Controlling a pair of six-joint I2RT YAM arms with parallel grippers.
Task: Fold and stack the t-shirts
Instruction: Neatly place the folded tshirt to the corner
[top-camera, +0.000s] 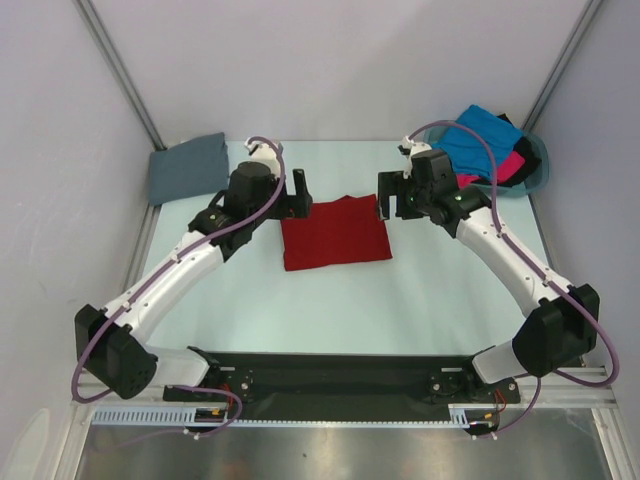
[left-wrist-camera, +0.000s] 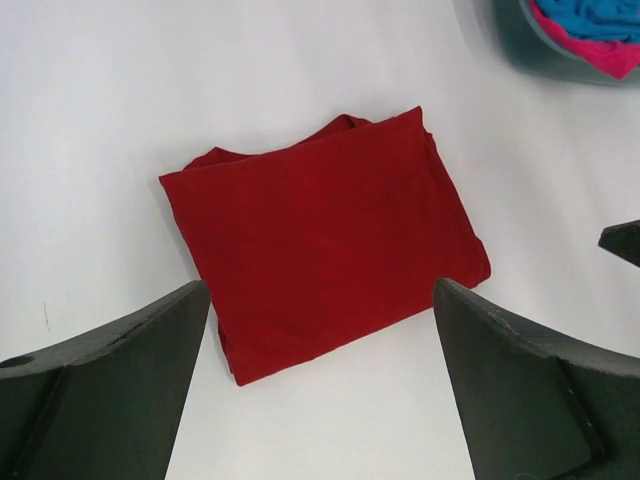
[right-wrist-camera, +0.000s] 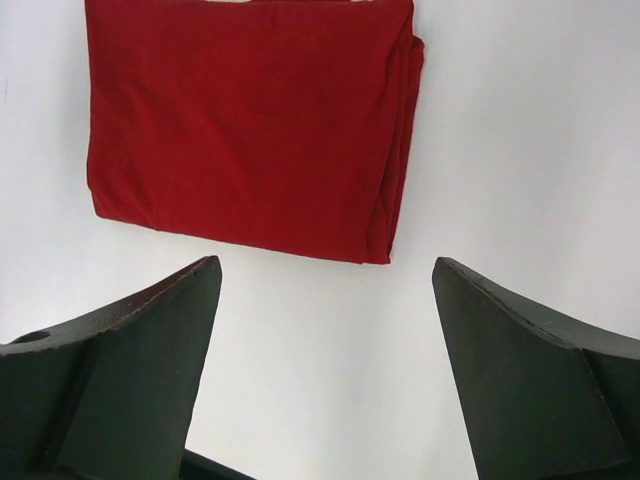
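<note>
A deep red t-shirt (top-camera: 334, 233) lies folded into a rectangle at the middle of the table, seen also as the red t-shirt (left-wrist-camera: 325, 240) in the left wrist view and the red t-shirt (right-wrist-camera: 245, 120) in the right wrist view. My left gripper (top-camera: 298, 192) hovers at its far left corner, open and empty. My right gripper (top-camera: 384, 196) hovers at its far right corner, open and empty too. A slate grey t-shirt (top-camera: 188, 166) lies folded at the far left. Blue (top-camera: 482, 140), pink (top-camera: 512, 165) and black t-shirts are heaped in the teal basket (top-camera: 541, 166).
The teal basket stands at the far right corner of the table, and its rim (left-wrist-camera: 520, 45) shows at the top right of the left wrist view. Metal frame posts rise at both far corners. The arms' base rail runs along the near edge.
</note>
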